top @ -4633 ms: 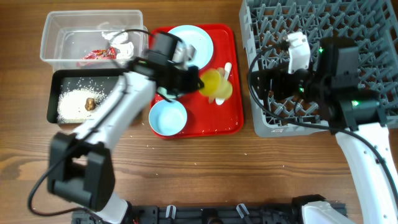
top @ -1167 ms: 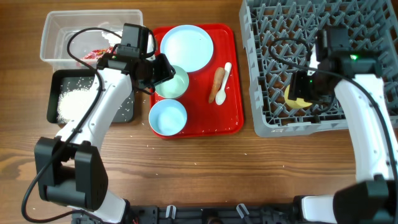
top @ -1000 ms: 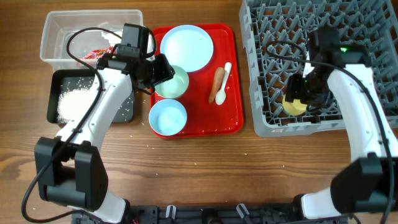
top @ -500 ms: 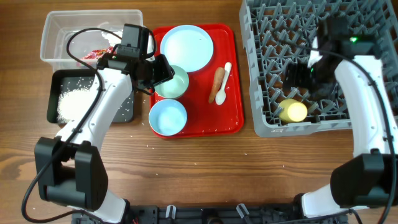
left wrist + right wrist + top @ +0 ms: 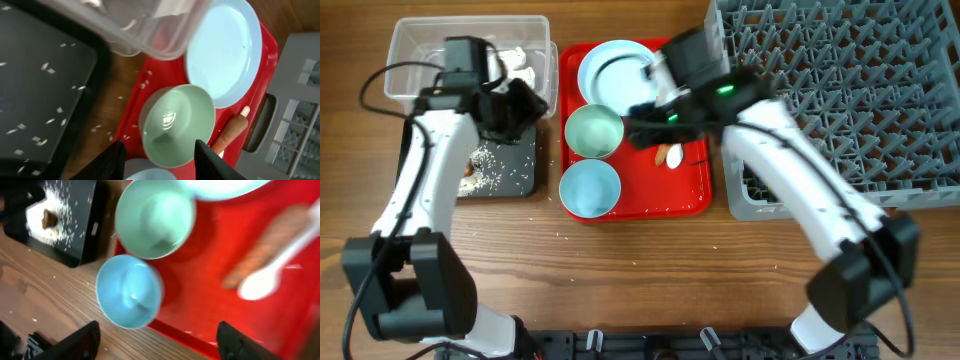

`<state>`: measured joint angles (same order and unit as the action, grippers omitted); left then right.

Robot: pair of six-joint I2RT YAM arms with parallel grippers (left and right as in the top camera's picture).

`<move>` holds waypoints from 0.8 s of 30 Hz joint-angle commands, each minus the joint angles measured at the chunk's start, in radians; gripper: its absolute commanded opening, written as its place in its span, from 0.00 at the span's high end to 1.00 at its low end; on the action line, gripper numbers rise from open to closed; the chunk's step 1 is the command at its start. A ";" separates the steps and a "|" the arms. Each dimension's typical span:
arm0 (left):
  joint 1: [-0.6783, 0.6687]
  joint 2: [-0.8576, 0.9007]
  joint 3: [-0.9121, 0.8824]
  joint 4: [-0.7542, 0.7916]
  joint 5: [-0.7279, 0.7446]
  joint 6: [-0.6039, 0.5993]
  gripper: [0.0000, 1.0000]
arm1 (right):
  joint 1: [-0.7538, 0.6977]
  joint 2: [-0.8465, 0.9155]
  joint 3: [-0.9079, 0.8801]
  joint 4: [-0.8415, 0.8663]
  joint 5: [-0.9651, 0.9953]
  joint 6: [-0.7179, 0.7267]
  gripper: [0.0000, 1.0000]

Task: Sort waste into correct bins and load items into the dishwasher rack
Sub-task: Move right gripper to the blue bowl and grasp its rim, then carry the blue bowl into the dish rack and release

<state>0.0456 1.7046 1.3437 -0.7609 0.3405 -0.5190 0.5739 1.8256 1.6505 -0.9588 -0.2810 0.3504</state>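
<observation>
Green bowl [image 5: 177, 122] sits just ahead of the left claw [image 5: 159, 150], fingers partly open.

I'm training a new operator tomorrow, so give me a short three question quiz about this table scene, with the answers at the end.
1. True or false: the left tool and the right tool are both open.
2. What lies beside the spoon on the red tray? A) carrot B) fork C) sponge
3. How many bowls stand on the tray?
Key: 1 true. 2 A. 3 two, the green bowl and the blue bowl.
</observation>
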 commanded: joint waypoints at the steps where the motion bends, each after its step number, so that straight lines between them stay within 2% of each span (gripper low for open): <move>1: 0.039 -0.027 0.005 -0.040 0.037 -0.012 0.55 | 0.068 0.094 -0.021 0.033 0.025 0.110 0.28; 6: 0.043 -0.027 0.005 -0.067 0.030 -0.010 0.55 | 0.129 0.217 -0.022 0.060 0.040 0.154 0.32; 12: 0.043 -0.027 0.005 -0.079 0.029 -0.010 0.55 | 0.163 0.309 -0.022 0.071 0.039 0.176 0.46; 15: 0.043 -0.027 0.005 -0.083 0.029 -0.010 0.55 | 0.163 0.311 -0.022 0.072 0.044 0.175 0.66; 18: 0.043 -0.027 0.005 -0.085 0.029 -0.010 0.54 | 0.163 0.324 -0.022 0.073 0.044 0.177 0.91; 19: 0.043 -0.027 0.005 -0.086 0.029 -0.010 0.54 | 0.162 0.325 -0.022 0.073 0.043 0.179 0.96; 24: 0.043 -0.027 0.005 -0.086 0.029 -0.010 0.51 | 0.155 0.308 -0.015 0.065 0.047 0.202 0.96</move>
<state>0.0864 1.7031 1.3437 -0.8459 0.3576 -0.5220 0.7345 2.1262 1.6314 -0.8890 -0.2424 0.5312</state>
